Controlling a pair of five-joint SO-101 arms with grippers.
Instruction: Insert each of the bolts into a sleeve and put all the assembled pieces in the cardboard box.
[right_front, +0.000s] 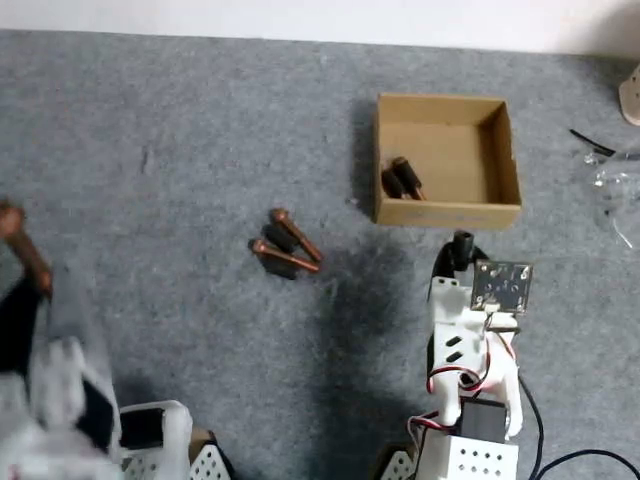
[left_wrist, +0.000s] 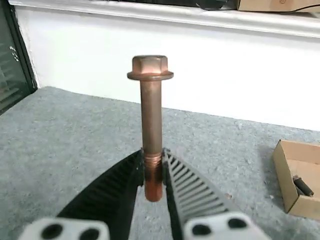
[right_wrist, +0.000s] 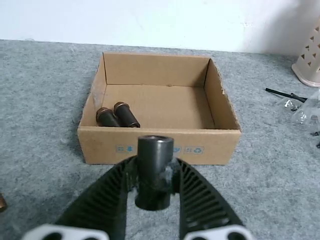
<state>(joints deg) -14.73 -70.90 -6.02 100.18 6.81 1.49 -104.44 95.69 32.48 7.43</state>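
left gripper (left_wrist: 152, 156): nearly closed, fingers clamped on the threaded end of 1 bolt
held bolt (left_wrist: 151, 115): copper; long axis upright, across the fingers, hex head pointing up, most of the shank sticking out above the fingertips
right gripper (right_wrist: 154, 166): closed down on 1 sleeve, pinched at its lower half
held sleeve (right_wrist: 155, 146): black tube; long axis upright, across the fingers, open bore end pointing up
cardboard box (right_wrist: 100, 145): 1, open top, just ahead of the right gripper, front wall facing it
assembled pieces (right_wrist: 117, 117): 2, in the box, side by side in the near corner on the side nearer the left gripper; dark sleeve ends towards the right gripper, long axes running diagonally back into the box
loose bolts (right_front: 297, 237): 2, copper, on the mat between the two grippers, off to the side of the box; lying flat in a narrow V, heads on the side towards the left gripper
loose sleeves (right_front: 279, 266): 2, black, touching those bolts; cannot tell whether on or beside them
count: 3 bare bolts, 3 separate sleeves, 2 assembled
mat (right_front: 150, 150): grey, under everything
clutter (right_wrist: 282, 94): black wire and clear plastic bits, beyond the right gripper, past the box's far side
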